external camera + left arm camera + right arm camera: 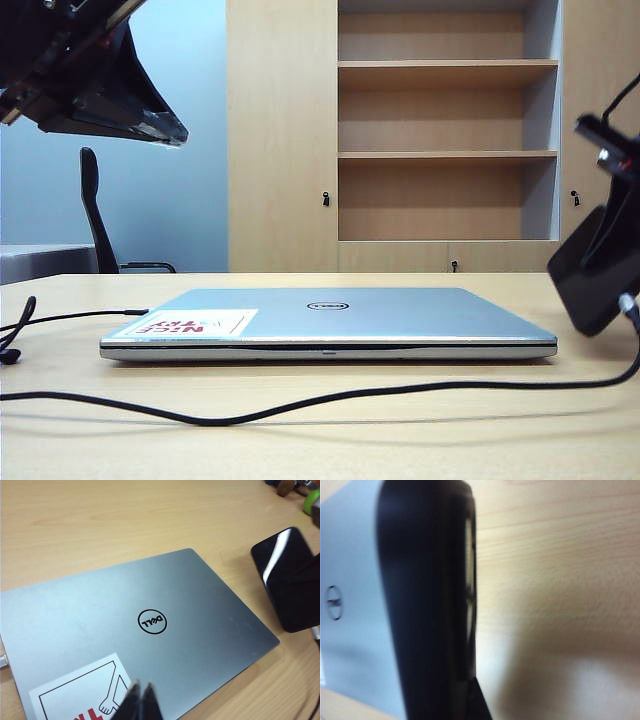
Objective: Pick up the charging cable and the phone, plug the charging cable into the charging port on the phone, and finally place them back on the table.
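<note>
Light-brown wood-grain table [300, 440] is seen spanning the scene, with a wooden shelf cabinet [445, 135] behind it. Silver laptop [330, 322] is laid closed and flat at the table's middle (red-lettered sticker [190, 323] on its lid, near the corner on the left of the exterior view). Left arm [85, 70] is held high above the laptop's sticker end; the left gripper [140, 700] is seen in its wrist view over the sticker, fingers pressed together with nothing between them. Phone [590, 280] is carried off the table just beyond the laptop's other end, tilted, glossy screen catching light in the left wrist view. Right gripper [470, 700] is clamped on the phone, which fills much of the blurred right wrist view; the fingers themselves are hardly made out. Charging cable [300, 402] is laid on the table in front of the laptop, rising at the phone end; its plug tip [627, 303] sits at the phone's lower edge (whether seated in the port cannot be told).
</note>
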`<state>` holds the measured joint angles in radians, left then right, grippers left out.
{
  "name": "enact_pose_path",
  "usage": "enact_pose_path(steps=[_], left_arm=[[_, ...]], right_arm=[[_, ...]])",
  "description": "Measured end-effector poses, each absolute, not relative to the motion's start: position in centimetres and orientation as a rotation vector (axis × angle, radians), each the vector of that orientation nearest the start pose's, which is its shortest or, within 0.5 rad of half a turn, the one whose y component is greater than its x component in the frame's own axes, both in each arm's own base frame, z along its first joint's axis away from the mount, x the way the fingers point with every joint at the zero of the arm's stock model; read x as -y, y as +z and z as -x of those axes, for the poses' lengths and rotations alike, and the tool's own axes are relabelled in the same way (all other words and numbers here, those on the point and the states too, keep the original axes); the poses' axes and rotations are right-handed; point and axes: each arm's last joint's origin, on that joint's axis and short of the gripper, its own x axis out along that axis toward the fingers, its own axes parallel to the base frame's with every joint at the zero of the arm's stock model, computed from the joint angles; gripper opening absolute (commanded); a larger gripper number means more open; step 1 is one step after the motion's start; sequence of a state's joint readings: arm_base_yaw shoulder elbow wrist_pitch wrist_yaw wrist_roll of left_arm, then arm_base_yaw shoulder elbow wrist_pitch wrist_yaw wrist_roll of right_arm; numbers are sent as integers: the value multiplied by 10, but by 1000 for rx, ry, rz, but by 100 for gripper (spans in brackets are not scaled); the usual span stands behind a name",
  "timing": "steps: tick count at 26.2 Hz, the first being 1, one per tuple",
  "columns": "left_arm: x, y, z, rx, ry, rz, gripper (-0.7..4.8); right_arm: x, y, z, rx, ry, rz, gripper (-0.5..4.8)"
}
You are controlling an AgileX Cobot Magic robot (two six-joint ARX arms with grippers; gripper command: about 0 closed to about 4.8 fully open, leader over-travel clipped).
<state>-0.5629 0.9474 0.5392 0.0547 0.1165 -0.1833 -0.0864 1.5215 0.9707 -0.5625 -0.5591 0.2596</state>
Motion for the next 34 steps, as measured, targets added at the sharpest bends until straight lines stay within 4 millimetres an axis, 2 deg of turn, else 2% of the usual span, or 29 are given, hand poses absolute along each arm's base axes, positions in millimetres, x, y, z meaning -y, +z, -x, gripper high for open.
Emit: enact_pose_path(steps=[8, 13, 14, 17, 20, 27, 34], left_arm=[[112, 242, -172, -412, -638, 95, -6], [112, 242, -172, -412, -638, 95, -6], [112, 242, -172, -412, -638, 95, -6], [112, 242, -172, -412, -638, 95, -6], [112, 242, -172, -412, -638, 94, -6], [112, 242, -172, -409, -640, 87, -6], [112, 242, -172, -408, -640, 86, -6]], right_arm=[[11, 189, -313, -1158, 289, -580, -5], [12, 188, -315, -1160, 280, -578, -3], [12, 188, -315, -1160, 278, -577, 7], [12, 188, -315, -1160, 262, -566, 106], [15, 184, -316, -1165, 210, -520, 109], [15, 197, -319, -1172, 195, -463, 115], [20, 237, -329, -1177, 109, -331, 115]])
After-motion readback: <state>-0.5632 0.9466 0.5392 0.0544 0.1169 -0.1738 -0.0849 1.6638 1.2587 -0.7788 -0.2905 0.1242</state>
